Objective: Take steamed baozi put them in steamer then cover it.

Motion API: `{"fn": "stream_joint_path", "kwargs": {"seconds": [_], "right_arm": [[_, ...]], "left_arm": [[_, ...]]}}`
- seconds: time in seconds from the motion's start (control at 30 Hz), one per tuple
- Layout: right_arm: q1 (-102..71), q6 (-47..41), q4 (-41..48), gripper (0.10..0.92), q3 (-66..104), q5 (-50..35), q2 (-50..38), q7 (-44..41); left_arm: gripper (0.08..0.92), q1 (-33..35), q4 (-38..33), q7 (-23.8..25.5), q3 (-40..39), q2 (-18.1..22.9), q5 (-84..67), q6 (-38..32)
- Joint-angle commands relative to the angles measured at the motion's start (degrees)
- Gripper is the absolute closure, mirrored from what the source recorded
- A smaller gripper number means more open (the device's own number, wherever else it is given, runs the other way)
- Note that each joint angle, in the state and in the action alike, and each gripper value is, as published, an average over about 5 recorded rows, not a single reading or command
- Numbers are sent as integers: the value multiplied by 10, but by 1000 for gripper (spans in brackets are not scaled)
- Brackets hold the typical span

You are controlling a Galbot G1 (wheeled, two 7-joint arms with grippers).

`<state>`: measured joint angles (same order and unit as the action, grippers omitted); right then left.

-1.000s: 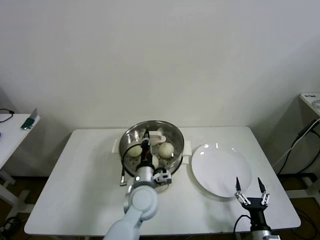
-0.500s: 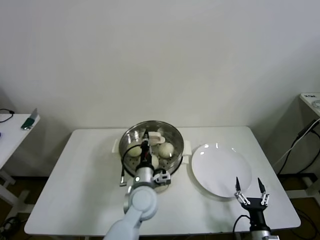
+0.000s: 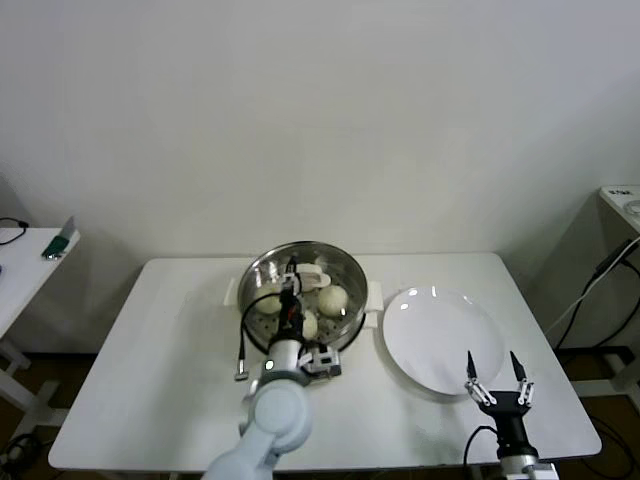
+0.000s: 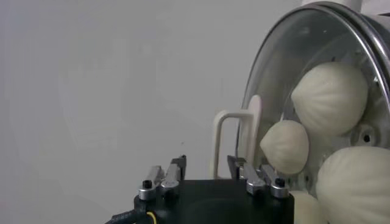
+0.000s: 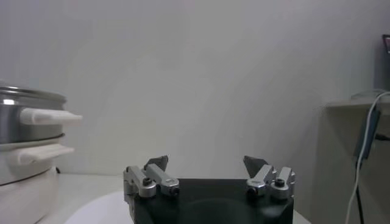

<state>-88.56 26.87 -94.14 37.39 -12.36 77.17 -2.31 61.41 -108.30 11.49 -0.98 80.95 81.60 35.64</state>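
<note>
The steamer [image 3: 305, 268] stands at the table's middle back, on its white pot base [image 5: 18, 176]. The clear glass lid [image 4: 286, 61] with a white handle [image 4: 234, 137] lies on it. Three steamed baozi show through the glass [image 4: 332, 97] [image 4: 285, 146] [image 4: 356, 182]; they also show in the head view [image 3: 333, 298]. My left gripper [image 4: 206, 165] is open and empty, its fingers around the lid's handle and not touching it; in the head view it is over the steamer [image 3: 290, 278]. My right gripper [image 3: 494, 372] is open and empty near the table's front right.
A flat white plate [image 3: 440, 335] lies right of the steamer, just behind my right gripper. A black cable [image 3: 243, 340] hangs beside the pot's left front. A side table [image 3: 25, 260] stands far left and a shelf [image 3: 625, 195] far right.
My left gripper has opened around the lid's handle. The right gripper has shifted slightly left.
</note>
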Motion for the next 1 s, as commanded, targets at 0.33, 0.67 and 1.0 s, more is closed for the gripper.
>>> {"fn": "stream_joint_path", "kwargs": {"seconds": [0.33, 0.67, 1.0], "right_arm": [[-8, -71, -50, 203, -32, 13, -12, 34], [-11, -50, -39, 203, -41, 17, -4, 31], [-13, -35, -10, 203, -44, 15, -4, 27]], "left_arm": [[211, 132, -188, -126, 192, -76, -465, -120], [177, 263, -126, -178, 463, -98, -880, -348], [177, 315, 18, -180, 416, -97, -975, -454]]}}
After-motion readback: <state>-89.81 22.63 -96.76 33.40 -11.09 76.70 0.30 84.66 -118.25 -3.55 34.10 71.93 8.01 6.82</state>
